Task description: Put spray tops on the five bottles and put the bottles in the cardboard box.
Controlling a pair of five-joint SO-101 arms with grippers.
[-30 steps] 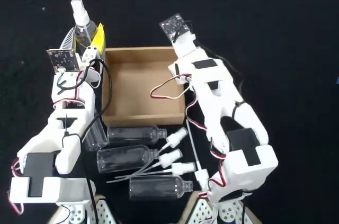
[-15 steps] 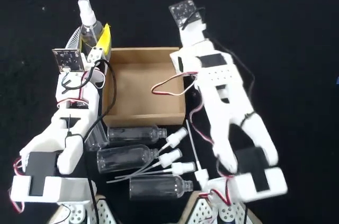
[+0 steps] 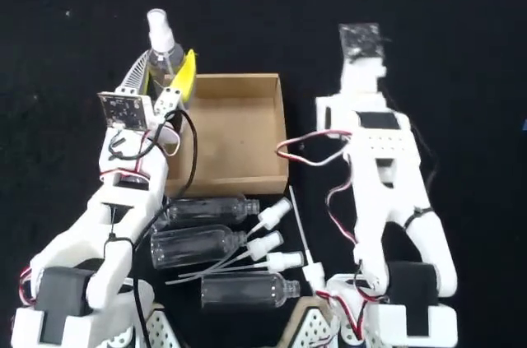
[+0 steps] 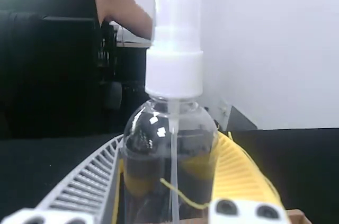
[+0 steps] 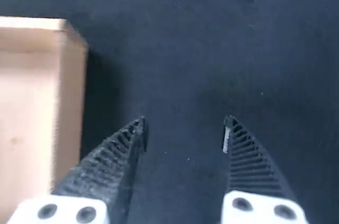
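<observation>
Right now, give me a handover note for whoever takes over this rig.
Left end effector shut on a capped bottle near the cardboard box's far left corner.
Right end effector open over the table, right of the box.
Done: one bottle capped; nothing visible in the box.
To do: cap the loose bottles with the spray tops in front of the box, then box all five.

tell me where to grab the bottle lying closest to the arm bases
I'd take the bottle by the middle of its round body, coming straight down from above with the jaws across its width. It lies on its side with no top on, so the straight body likely offers the steadiest parallel sides.
</observation>
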